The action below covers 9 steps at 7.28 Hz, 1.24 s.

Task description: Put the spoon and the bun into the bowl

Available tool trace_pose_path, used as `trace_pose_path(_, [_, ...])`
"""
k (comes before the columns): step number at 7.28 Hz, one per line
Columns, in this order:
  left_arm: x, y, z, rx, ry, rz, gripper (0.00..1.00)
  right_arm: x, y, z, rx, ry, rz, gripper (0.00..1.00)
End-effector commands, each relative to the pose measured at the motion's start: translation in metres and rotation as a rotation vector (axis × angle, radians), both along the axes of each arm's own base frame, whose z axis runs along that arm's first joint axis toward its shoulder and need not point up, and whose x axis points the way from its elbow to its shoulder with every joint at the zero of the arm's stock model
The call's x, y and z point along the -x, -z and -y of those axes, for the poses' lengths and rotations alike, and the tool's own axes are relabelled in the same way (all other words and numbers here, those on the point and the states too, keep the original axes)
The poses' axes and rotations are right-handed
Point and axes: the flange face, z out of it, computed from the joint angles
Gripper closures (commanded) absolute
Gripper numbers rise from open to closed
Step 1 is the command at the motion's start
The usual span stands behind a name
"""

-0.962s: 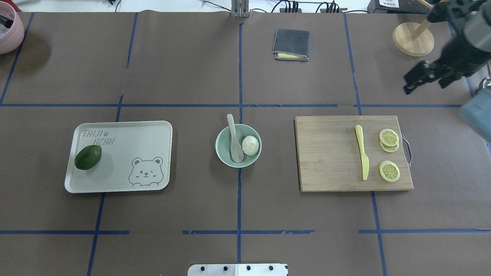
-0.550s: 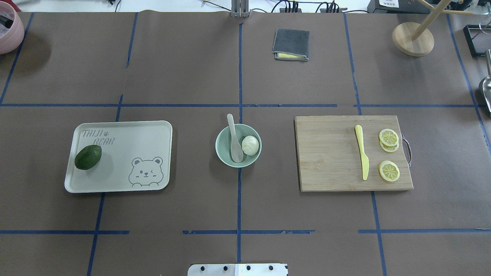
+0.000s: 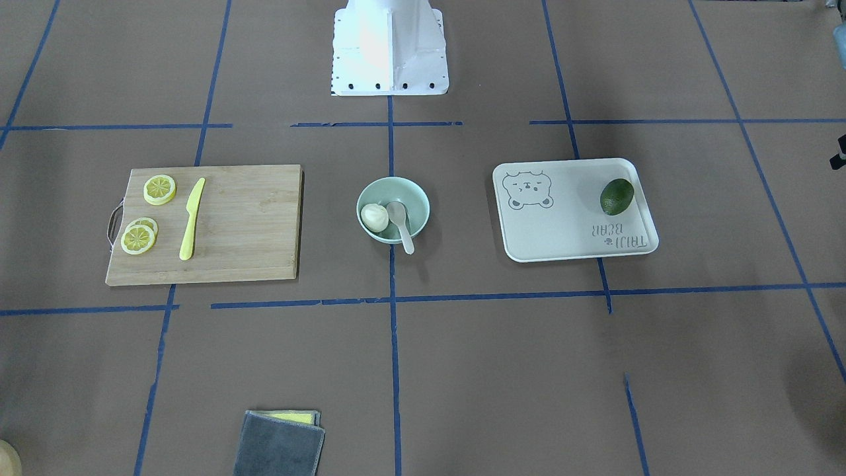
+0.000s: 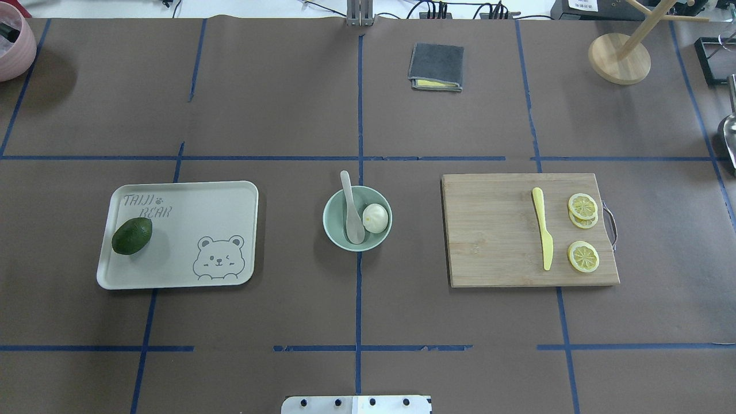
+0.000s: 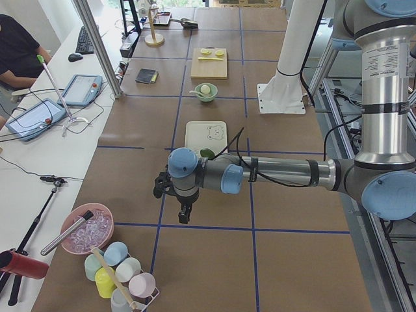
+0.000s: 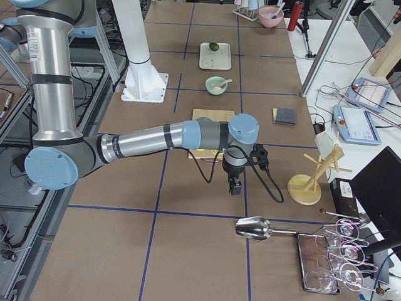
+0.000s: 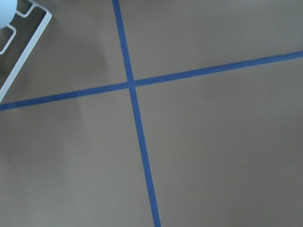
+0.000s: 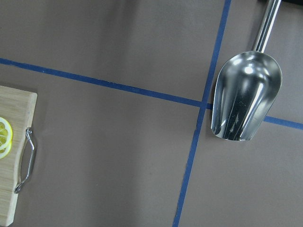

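The pale mint-green bowl (image 4: 328,225) stands at the table's middle; it also shows in the front view (image 3: 418,199). The cream spoon (image 4: 349,202) lies in it, scoop down, with the handle sticking out over the far rim. The white bun (image 4: 375,218) sits in the bowl to the spoon's right. Both show in the front view, the spoon (image 3: 401,225) and the bun (image 3: 373,217). My left gripper (image 5: 182,211) hangs over bare table far to the left. My right gripper (image 6: 235,185) hangs beyond the cutting board on the right. I cannot tell whether either is open or shut.
An off-white bear tray (image 4: 190,195) holds an avocado (image 4: 131,235). A wooden cutting board (image 4: 494,230) carries a yellow knife (image 4: 542,233) and lemon slices (image 4: 583,206). A grey cloth (image 4: 436,66), a wooden stand (image 4: 619,57) and a metal scoop (image 8: 246,94) lie at the far side and right.
My right arm has drawn out of the overhead view at the top right. The bowl, spoon and bun have not moved.
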Motion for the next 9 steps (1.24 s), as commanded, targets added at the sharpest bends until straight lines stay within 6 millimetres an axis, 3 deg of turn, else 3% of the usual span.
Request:
trace_pose_path(1, [0.013, -0.006, -0.004, 0.019, 0.028, 0.004, 0.0, -0.019, -0.025, -0.004, 0.035, -0.047, 0.026, 0.0])
trace_pose_path(2, [0.024, -0.006, 0.0, 0.051, 0.052, 0.01, 0.0, -0.028, -0.041, -0.011, 0.071, -0.073, 0.084, 0.0])
trace_pose_path(6, [0.028, -0.004, 0.002, 0.06, 0.046, 0.014, 0.0, -0.038, -0.057, -0.015, 0.106, -0.098, 0.093, 0.0])
trace_pose_path(9, [0.03, -0.004, 0.002, 0.053, 0.045, 0.015, 0.0, -0.039, -0.058, -0.014, 0.092, -0.103, 0.082, 0.0])
